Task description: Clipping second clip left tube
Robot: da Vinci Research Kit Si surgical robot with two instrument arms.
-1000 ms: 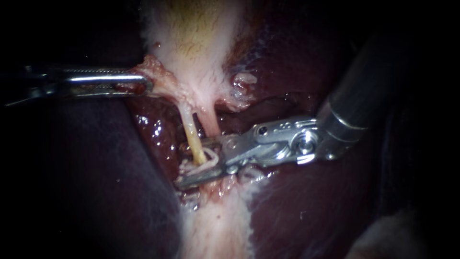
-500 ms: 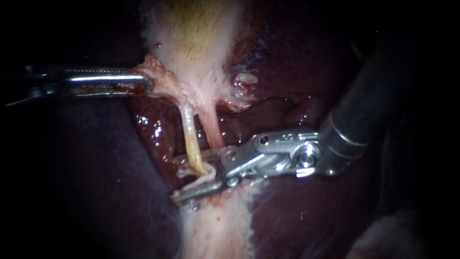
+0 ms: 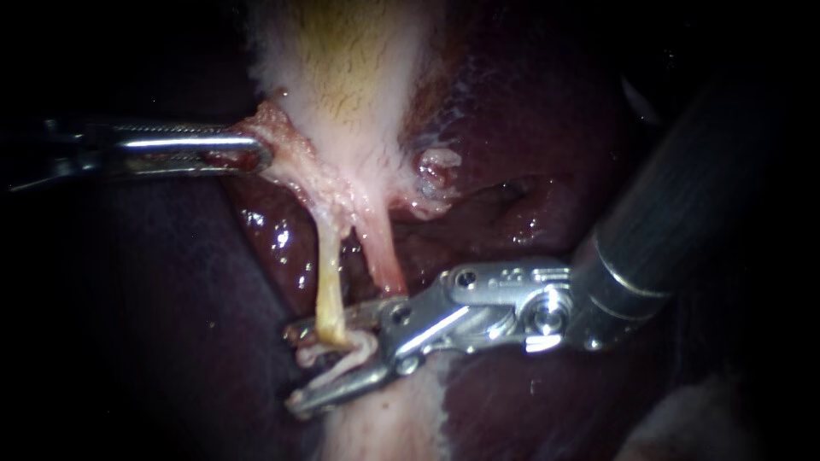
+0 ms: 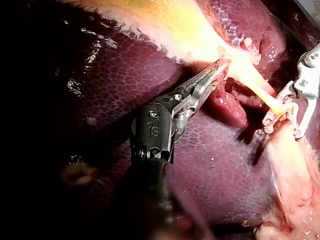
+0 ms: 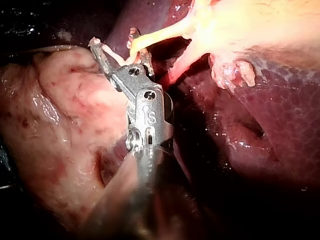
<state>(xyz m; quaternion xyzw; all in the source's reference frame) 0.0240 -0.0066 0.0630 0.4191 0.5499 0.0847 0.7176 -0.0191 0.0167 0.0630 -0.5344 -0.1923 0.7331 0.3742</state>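
Note:
The pale gallbladder (image 3: 350,68) narrows into two tubes over the dark liver (image 3: 512,154). My left instrument (image 3: 248,149) comes in level from the left, its jaws shut on the gallbladder's frayed neck. The yellowish left tube (image 3: 329,273) hangs stretched beside the pink right tube (image 3: 384,256). My right instrument (image 3: 295,367) has open jaws either side of the left tube's lower end, where a pale curled strand (image 3: 346,348) lies. The right wrist view shows those jaws (image 5: 117,47) at the tube (image 5: 160,32). The left wrist view shows the left jaws (image 4: 220,67) shut on tissue.
Pale fatty tissue (image 3: 384,427) runs down below the right instrument's jaws. A small whitish nub (image 3: 436,162) sits on the liver beside the gallbladder neck. The right instrument's dark shaft (image 3: 683,196) crosses the upper right. Wet red liver bed (image 3: 282,248) lies behind the tubes.
My right instrument has moved down and to the left. The left tube's lower end went with it, so the tube is longer and tauter. The left instrument has stayed put.

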